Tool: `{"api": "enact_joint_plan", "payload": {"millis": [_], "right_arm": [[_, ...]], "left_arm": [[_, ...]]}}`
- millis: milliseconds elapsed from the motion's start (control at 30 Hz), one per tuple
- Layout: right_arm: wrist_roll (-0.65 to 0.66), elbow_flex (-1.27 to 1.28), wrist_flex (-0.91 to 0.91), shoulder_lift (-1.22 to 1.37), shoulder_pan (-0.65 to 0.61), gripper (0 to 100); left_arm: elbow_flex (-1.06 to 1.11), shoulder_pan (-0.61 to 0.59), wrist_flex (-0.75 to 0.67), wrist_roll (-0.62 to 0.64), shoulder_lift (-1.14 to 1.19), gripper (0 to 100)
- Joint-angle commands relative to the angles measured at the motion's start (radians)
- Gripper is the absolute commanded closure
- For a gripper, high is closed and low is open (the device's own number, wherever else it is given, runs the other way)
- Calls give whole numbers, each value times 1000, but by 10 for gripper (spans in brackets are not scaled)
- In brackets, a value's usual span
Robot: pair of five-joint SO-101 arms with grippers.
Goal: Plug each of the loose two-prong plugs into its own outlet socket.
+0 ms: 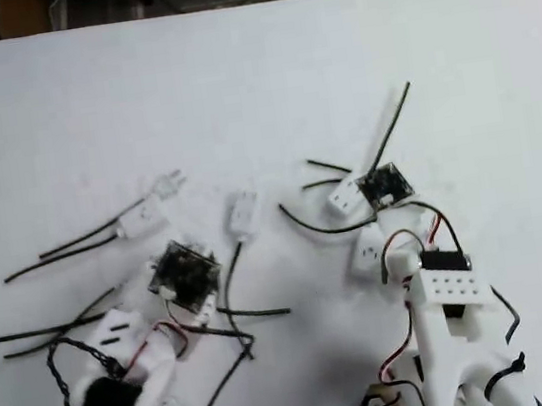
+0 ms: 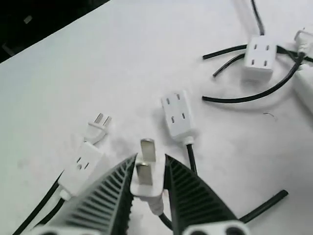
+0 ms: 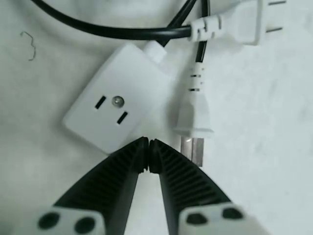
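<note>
1. Over the white bench (image 1: 253, 74), the high view has the left arm (image 1: 116, 391) low on one side and the right arm (image 1: 447, 304) low on the other. Short black-corded plugs and outlets are scattered ahead of them.
2. From the left wrist, the left end effector (image 2: 150, 159) is clamped on a white two-prong plug (image 2: 145, 185). Its prongs point away from the wrist toward a four-slot outlet (image 2: 177, 113) lying face up just ahead. Whether the plug rests on the bench or hangs above it is hard to tell. Off to one side, a smaller plug (image 2: 97, 128) lies just beside a single socket (image 2: 82, 165).
3. From the right wrist, the right end effector (image 3: 147, 149) has its fingertips pressed together with nothing between them. An outlet block (image 3: 115, 105) lies face up just ahead. A loose plug (image 3: 194, 115) lies beside the block, with its prongs next to one finger.
</note>
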Motion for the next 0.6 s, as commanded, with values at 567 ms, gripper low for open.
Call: {"api": "enact_joint_plan", "payload": {"millis": [567], "right_arm": [[0,-2,-12,-28,-10,978]], "left_arm": [[-763,12,273,-170,963,976]]}}
